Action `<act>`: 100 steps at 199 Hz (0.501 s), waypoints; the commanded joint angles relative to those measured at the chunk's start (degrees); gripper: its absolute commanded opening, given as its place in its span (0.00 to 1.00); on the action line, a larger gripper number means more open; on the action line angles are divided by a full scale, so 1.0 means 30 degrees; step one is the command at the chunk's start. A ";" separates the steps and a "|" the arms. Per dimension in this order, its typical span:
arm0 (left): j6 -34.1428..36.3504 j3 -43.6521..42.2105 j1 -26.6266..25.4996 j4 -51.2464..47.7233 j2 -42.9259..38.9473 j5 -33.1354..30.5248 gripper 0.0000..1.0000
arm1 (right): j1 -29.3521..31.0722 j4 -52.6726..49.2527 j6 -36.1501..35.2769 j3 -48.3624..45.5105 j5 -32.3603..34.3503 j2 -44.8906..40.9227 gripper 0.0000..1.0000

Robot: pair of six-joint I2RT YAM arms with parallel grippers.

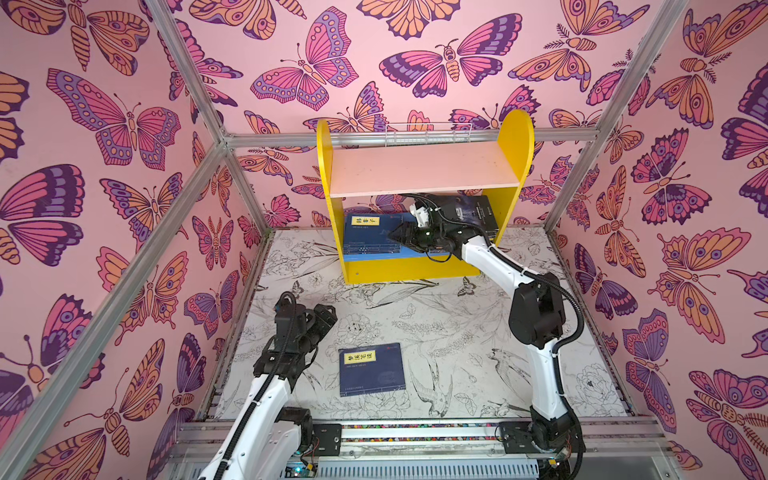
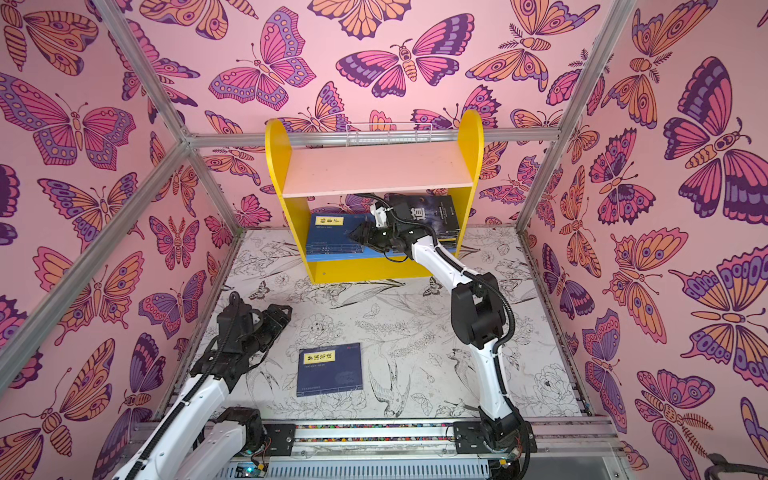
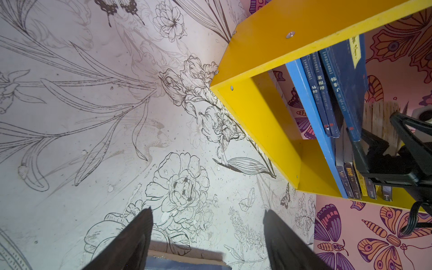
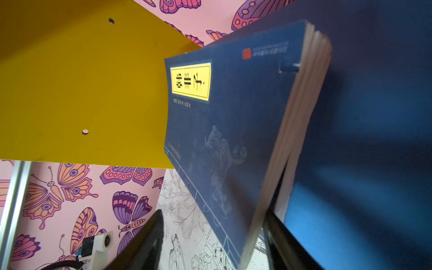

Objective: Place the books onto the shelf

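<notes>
Tabletop [image 1: 440,328] in front of the shelf [image 1: 409,270]: left hand [image 1: 328,318] open, empty; one navy book [image 1: 371,369] beside it, unshelved. Shelf's lower board: flat navy stack [image 1: 365,232], right hand [image 1: 395,237] with jaws apart around its top book, other books [image 1: 484,212] further right. Almost finished, I'd say.

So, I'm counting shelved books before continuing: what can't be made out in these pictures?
- Right-hand stack: in both top views the right arm covers most of it, so no count.
- Book on the table: cut off by the left wrist view's bottom edge.
- Blue lower board: blurred, too near the right wrist camera.
</notes>
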 commanded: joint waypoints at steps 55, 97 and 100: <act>0.0083 0.0320 0.0104 -0.0457 0.0106 0.0301 0.77 | 0.0276 -0.2012 -0.2266 0.2159 0.2671 0.0853 0.68; 0.0083 0.0259 0.0084 -0.0458 0.0125 0.0244 0.77 | 0.0586 -0.2551 -0.2608 0.2807 0.3479 0.1451 0.64; 0.0094 0.0257 0.0099 -0.0432 0.0121 0.0244 0.77 | 0.0615 -0.2552 -0.2626 0.2838 0.3511 0.1485 0.63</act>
